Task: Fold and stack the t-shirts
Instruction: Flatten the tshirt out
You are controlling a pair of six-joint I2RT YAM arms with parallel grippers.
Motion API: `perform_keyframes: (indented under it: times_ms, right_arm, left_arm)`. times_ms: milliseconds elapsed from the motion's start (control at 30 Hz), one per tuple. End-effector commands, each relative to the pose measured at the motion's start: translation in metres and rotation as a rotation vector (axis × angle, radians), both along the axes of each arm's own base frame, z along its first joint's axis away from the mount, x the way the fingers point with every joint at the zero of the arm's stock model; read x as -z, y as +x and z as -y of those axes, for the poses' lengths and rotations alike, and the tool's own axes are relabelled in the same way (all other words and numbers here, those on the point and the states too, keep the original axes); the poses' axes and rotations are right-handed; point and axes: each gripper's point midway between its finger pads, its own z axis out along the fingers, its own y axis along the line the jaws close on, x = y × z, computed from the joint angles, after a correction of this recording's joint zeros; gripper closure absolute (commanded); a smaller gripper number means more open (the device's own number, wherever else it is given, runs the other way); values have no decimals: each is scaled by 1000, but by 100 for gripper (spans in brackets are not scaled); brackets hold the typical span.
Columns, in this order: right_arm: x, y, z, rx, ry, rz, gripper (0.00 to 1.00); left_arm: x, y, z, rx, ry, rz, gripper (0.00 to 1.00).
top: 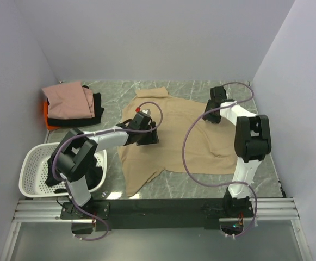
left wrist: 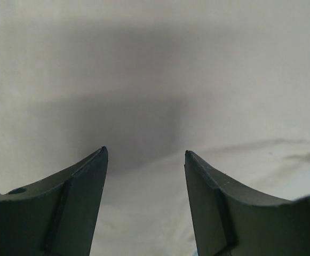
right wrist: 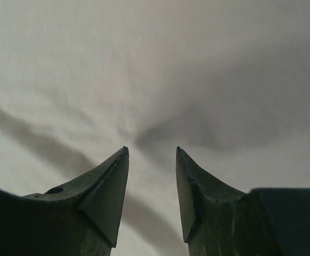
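A tan-beige t-shirt (top: pixel 174 138) lies spread, somewhat rumpled, on the marble table. My left gripper (top: pixel 147 133) is low over its left part. In the left wrist view the gripper (left wrist: pixel 145 154) is open with nothing between the fingers, and smooth tan cloth (left wrist: pixel 155 80) fills the view. My right gripper (top: pixel 212 111) is over the shirt's right back edge. In the right wrist view it (right wrist: pixel 152 150) is open with a narrower gap, its tips close to a pucker in the cloth (right wrist: pixel 144 136). Folded pink (top: pixel 68 100), black (top: pixel 97 103) and orange (top: pixel 49 118) shirts are stacked at the back left.
A white perforated basket (top: pixel 32 168) stands at the front left beside the left arm's base, with dark cloth (top: pixel 95 176) in it. Grey walls close in the table at the left, back and right. A purple cable (top: pixel 187 157) loops above the shirt.
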Motion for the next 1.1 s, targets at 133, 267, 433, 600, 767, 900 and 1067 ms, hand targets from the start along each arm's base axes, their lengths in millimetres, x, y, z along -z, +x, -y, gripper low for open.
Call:
perform_keyframes:
  times_ms: [133, 267, 433, 600, 767, 900, 1067]
  right_arm:
    - [9, 33, 5, -6, 62, -52, 54]
    - [16, 41, 5, -21, 72, -86, 56]
    - [17, 60, 3, -43, 86, -90, 57]
    - [15, 82, -1, -76, 104, -114, 57]
    - [0, 111, -2, -86, 105, -81, 57]
    - [-9, 131, -6, -104, 119, -41, 57]
    - [-42, 138, -17, -169, 154, 75, 55]
  left_arm:
    - [3, 24, -3, 1, -63, 9, 35]
    - [7, 33, -7, -6, -71, -4, 35]
    - [1, 48, -5, -11, -108, 1, 35]
    - [0, 60, -2, -10, -122, 1, 36]
    - [-3, 72, -1, -16, -146, -3, 36]
    - [-10, 85, 1, -20, -158, 13, 36]
    - [-30, 99, 2, -29, -155, 74, 36]
